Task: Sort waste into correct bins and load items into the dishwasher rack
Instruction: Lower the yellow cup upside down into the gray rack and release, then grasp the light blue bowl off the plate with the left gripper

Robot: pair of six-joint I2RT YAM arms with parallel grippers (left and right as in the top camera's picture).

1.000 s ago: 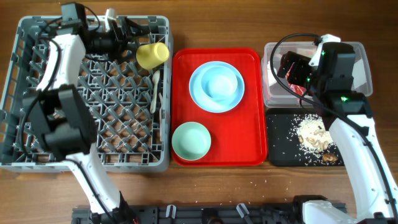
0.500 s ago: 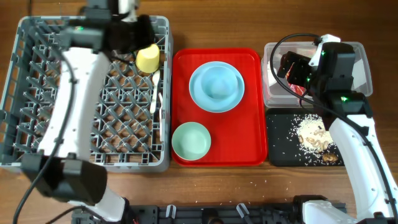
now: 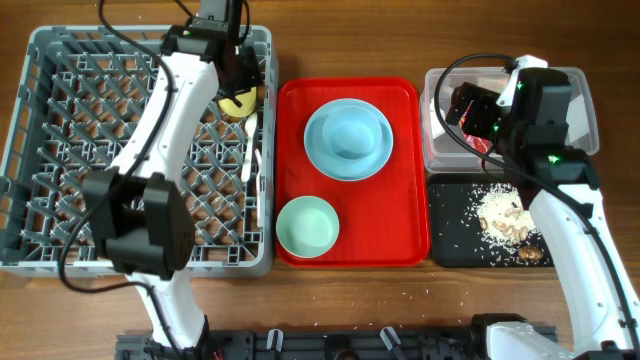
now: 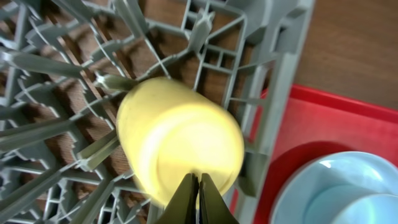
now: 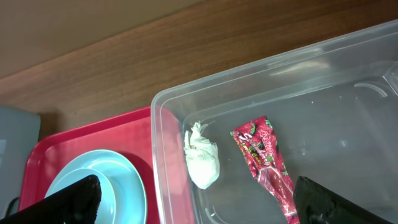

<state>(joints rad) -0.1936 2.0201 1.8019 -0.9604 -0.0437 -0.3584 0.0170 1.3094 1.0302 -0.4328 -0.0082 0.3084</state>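
Observation:
The small yellow cup (image 4: 180, 140) lies on its side among the pegs at the far right corner of the grey dishwasher rack (image 3: 40, 150). My left gripper (image 4: 199, 198) is shut just in front of the cup, with nothing seen between its tips; from overhead it (image 3: 244, 90) hangs over the cup (image 3: 238, 104). White plastic cutlery (image 3: 248, 150) lies in the rack. My right gripper (image 5: 199, 208) stands open above the clear tub (image 3: 580, 110), which holds the white tissue (image 5: 203, 162) and the red wrapper (image 5: 267, 165). Rice scraps (image 3: 500, 215) lie in the black tray (image 3: 450, 250).
A red serving tray (image 3: 400, 250) sits between the rack and the bins. On it are a light blue bowl (image 3: 350, 135) resting in a light blue plate (image 3: 318, 150), and a mint green bowl (image 3: 307, 225).
My left arm moved a short way to over the yellow cup, and its gripper went from open to shut. The cup shifted slightly. The right arm has not moved.

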